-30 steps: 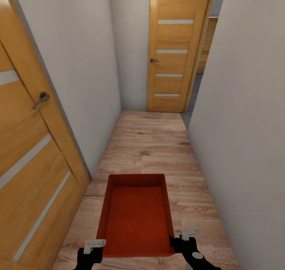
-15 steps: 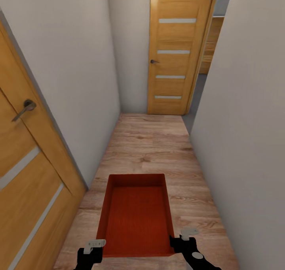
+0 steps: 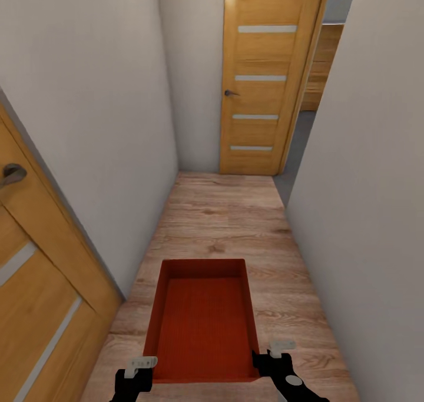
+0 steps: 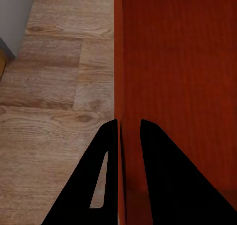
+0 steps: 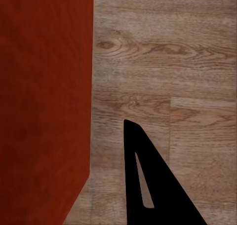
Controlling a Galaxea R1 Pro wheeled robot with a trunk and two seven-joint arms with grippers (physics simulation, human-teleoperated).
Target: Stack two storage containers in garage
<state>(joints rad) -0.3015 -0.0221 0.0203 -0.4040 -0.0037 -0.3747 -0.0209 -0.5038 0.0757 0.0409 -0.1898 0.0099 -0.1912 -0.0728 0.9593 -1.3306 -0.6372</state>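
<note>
Narrow wood-floored hallway (image 3: 229, 225), open door (image 3: 262, 78) at 12 o'clock, left hand (image 4: 129, 131) clamping orange-red storage container (image 3: 203, 322) wall, right hand (image 3: 272, 355) at opposite wall, grip unclear.

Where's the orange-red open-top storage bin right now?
In the head view, the orange-red open-top bin sits low and centred between the left end effector and right end effector, above the wood-plank hallway floor.

Head downward; wrists near container (image 3: 202, 319)

- Bin (image 3: 202, 322): orange-red, rectangular, open-topped and empty, ribbed bottom, held level at lower centre of the head view, long axis pointing away.
</note>
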